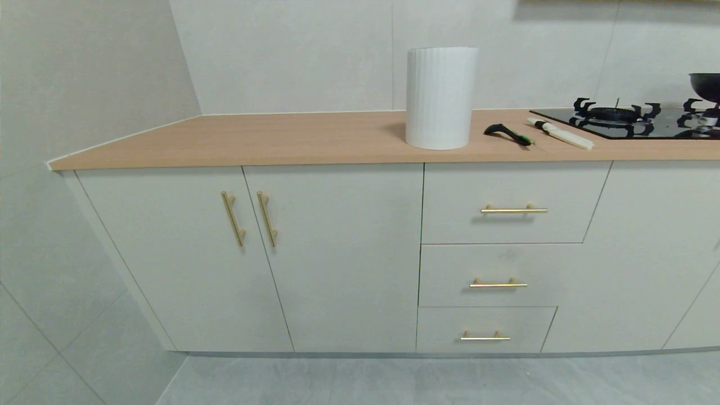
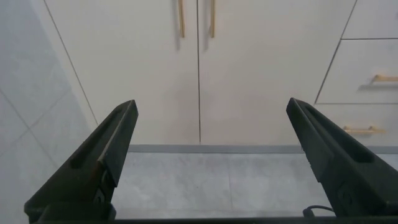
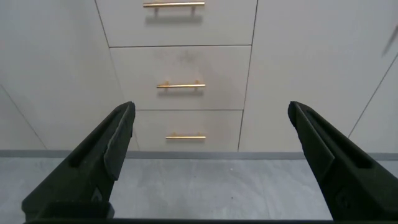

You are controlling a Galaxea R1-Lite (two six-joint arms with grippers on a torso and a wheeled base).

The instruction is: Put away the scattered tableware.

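On the wooden countertop (image 1: 281, 138) lie two utensils: a black-handled tool with a green tip (image 1: 508, 133) and, to its right, a long cream-handled knife (image 1: 560, 133). A tall white ribbed holder (image 1: 439, 97) stands just left of them. My left gripper (image 2: 211, 124) hangs low in front of the double cabinet doors (image 2: 199, 62), open with nothing between its fingers. My right gripper (image 3: 211, 124) is open too, held low before the drawer stack (image 3: 180, 74), far below the utensils.
A black gas hob (image 1: 635, 119) with a dark pan (image 1: 706, 85) on it takes up the counter's right end. Three drawers with gold handles (image 1: 513, 210) sit under the utensils. A tiled wall closes the left side; grey floor (image 1: 360, 382) lies before the cabinets.
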